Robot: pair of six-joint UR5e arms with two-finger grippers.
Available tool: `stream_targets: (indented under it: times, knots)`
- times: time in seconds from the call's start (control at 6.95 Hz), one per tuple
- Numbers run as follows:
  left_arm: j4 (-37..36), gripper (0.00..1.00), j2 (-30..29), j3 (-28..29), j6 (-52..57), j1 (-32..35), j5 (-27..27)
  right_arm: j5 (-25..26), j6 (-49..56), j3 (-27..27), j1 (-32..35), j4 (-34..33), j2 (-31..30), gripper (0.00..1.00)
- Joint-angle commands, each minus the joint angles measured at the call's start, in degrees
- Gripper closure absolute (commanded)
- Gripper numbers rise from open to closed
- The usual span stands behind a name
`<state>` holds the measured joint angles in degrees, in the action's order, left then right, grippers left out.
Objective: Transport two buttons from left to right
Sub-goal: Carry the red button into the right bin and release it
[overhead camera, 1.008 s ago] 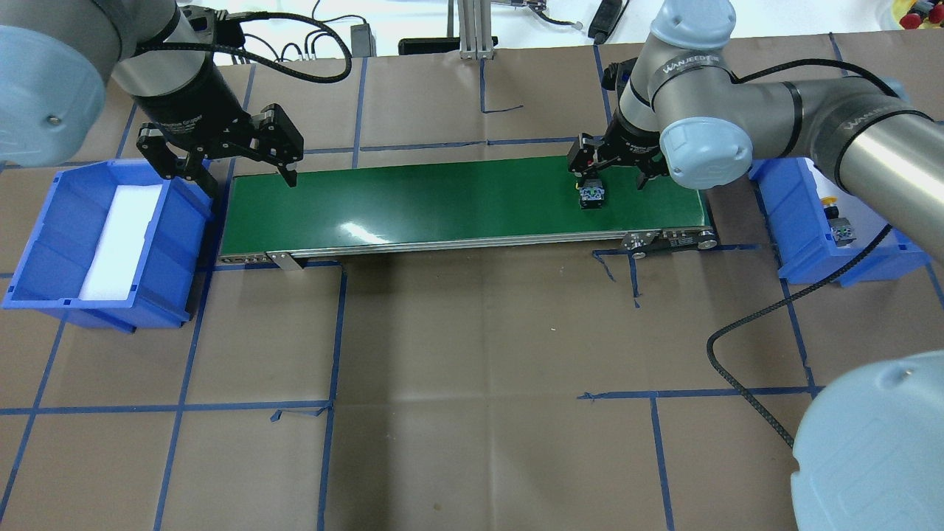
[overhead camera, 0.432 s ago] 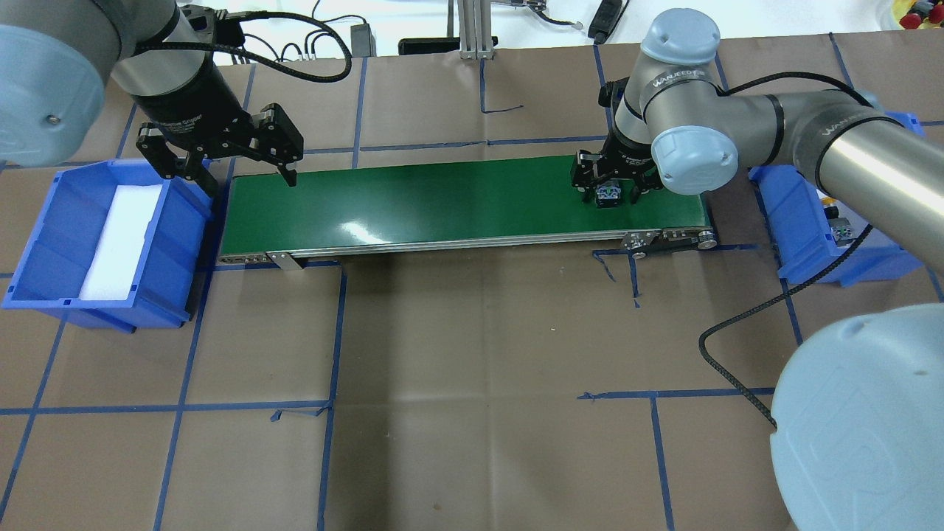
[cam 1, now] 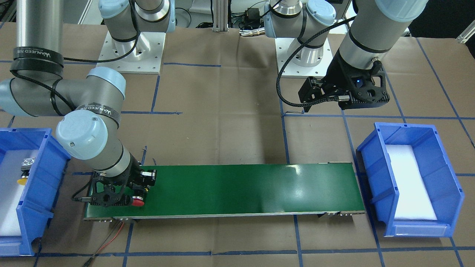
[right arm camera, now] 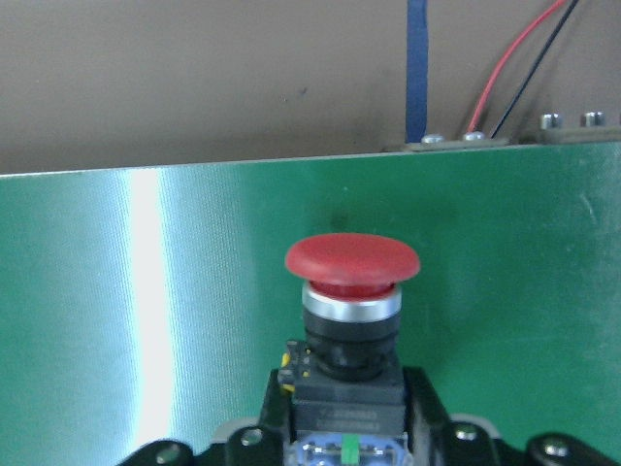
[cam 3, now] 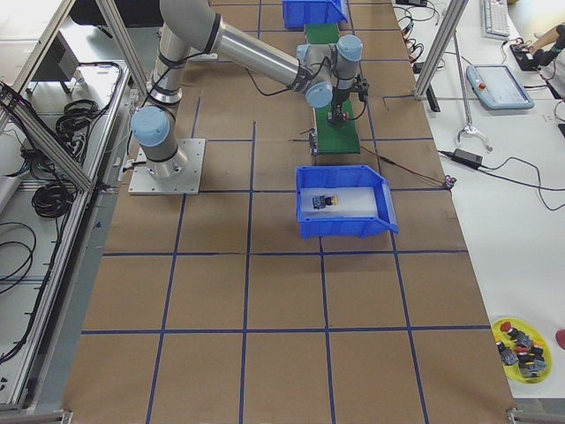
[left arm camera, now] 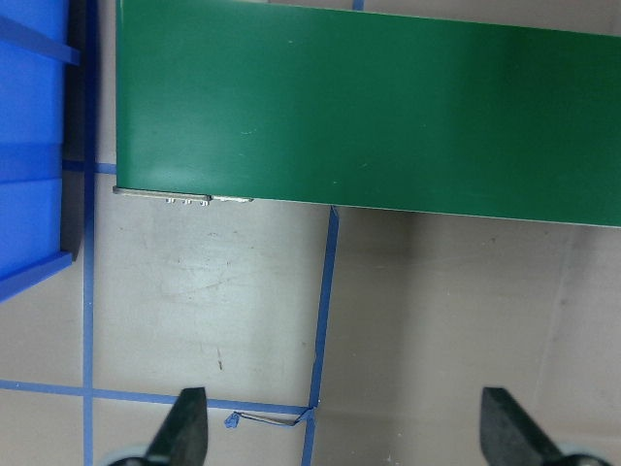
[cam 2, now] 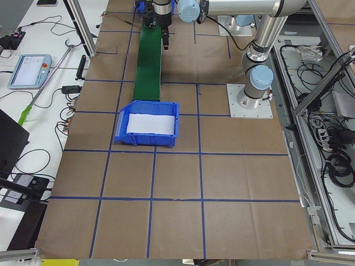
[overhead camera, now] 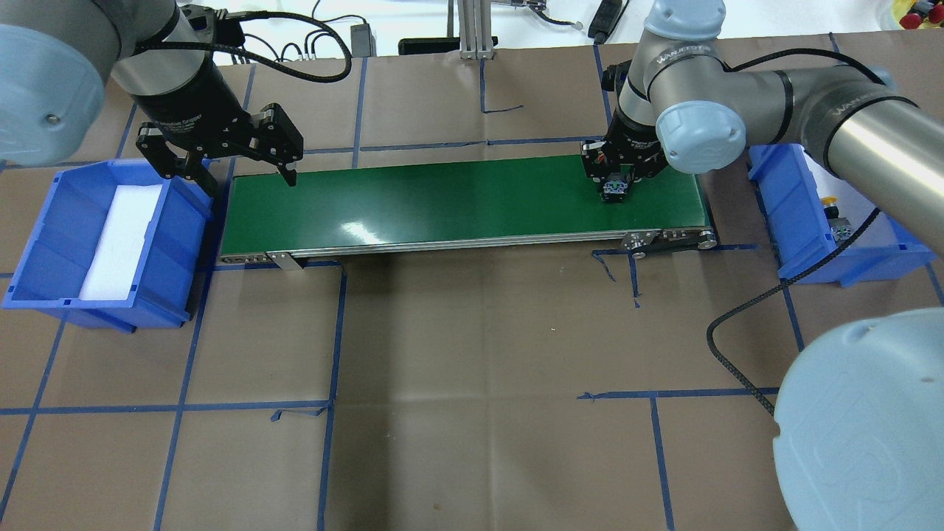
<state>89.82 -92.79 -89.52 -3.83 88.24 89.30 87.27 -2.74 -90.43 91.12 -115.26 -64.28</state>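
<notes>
The red button (overhead camera: 614,191), a red mushroom cap (right arm camera: 351,260) on a black-and-grey body, sits at the right end of the green conveyor belt (overhead camera: 442,199). My right gripper (overhead camera: 616,183) is shut on its body, and the cap (cam 1: 138,202) points toward the belt's far edge. I cannot tell whether the button touches the belt. The yellow button (overhead camera: 837,221) lies on white foam in the right blue bin (overhead camera: 789,214). My left gripper (overhead camera: 243,175) hangs open and empty over the table near the belt's left end, beside the left blue bin (overhead camera: 44,243).
The left bin (cam 1: 408,128) holds only a white foam pad. Red and black wires (cam 1: 111,237) trail off the conveyor's right end. A black cable (overhead camera: 745,324) hangs from my right arm over the table. Blue tape lines cross the brown table.
My right gripper came down around the red button and shut on it. The left arm has stayed where it was.
</notes>
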Motion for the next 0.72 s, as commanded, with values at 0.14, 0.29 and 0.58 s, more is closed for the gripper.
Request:
stream_targets:
  times: [0.14,0.29,0.58]
  knots:
    - [0.00,0.00,-0.03,0.05,3.21,0.00,0.00,2.82,7.00,4.19,-3.55,3.19,-4.08,0.94]
    - [0.00,0.00,-0.11,0.22,3.21,0.00,0.00,2.64,12.36,5.77,-10.28,4.68,-6.36,0.94]
    - [0.00,0.00,-0.03,0.22,3.30,0.00,-0.09,2.64,24.47,6.49,-22.34,4.43,-7.18,0.93]
